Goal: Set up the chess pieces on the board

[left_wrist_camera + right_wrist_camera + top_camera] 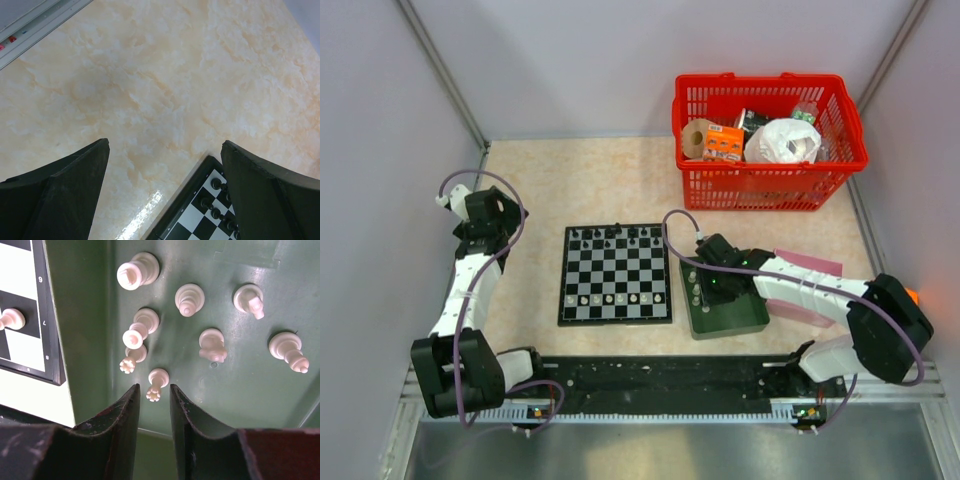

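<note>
**Step in hand:** picking a white piece from the dark green rectangular plastic tray [745, 318], which lies at 3 o'clock of the flat black-and-white checkered chessboard [615, 273].

**Right gripper** [154, 388]: low over the tray's board-side strip. Its jaws are narrowly apart, flanking a small whitish crown-topped chess piece [156, 381]. A sliver of green shows on either side, so it is not yet clenched.

**Left gripper** [165, 144]: fully released and empty, over the bare marbled tabletop [165, 75] at 9 o'clock of the board.

**Stock:** seven other whitish pieces [189, 299] stand between 10 and 3 o'clock of the flanked one. On the board, black pieces [610, 234] line the far row and white pieces [610, 298] fill the second row from the near edge.

**Next move, in my judgement:** pinch squarely and lift straight up, since a second crowned piece [131, 360] stands just beside at 10 o'clock. Then carry it over the tray wall toward 9 o'clock.
</note>
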Motion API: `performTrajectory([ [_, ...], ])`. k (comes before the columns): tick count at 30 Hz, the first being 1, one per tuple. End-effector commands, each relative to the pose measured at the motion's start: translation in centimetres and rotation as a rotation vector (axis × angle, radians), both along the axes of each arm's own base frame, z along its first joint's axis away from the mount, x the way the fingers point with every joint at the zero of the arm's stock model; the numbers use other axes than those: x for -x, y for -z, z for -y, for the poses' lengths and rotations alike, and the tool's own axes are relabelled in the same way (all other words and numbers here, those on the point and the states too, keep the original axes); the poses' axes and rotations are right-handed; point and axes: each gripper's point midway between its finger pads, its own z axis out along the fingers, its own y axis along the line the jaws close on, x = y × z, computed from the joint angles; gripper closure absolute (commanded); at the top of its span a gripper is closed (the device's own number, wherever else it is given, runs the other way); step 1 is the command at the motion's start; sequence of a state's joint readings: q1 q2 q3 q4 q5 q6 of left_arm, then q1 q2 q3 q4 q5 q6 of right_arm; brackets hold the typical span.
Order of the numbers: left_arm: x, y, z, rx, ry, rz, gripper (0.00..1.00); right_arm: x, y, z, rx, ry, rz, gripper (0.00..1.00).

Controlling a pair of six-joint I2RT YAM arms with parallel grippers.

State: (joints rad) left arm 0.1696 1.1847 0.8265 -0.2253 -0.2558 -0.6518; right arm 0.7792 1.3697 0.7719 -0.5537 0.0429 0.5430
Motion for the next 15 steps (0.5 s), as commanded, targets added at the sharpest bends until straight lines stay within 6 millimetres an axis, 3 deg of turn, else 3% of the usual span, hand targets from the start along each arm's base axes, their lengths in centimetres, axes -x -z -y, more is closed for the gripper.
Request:
performTrajectory([
  [1, -0.13, -1.23, -0.49, -0.023, -0.015, 0.046, 0.01, -0.67, 0.08, -0.55, -0.006, -0.008, 0.039, 0.7],
  [10, 0.11, -1.07, -0.67, -0.034, -0.02, 0.036, 0.01, -0.53, 0.43, -0.57, 0.0, -0.017, 0.027, 0.72],
  [15, 0.19, -0.79, -0.61, -0.028, -0.021, 0.03, 0.01, -0.45, 0.43, -0.65, -0.002, -0.023, 0.025, 0.79],
])
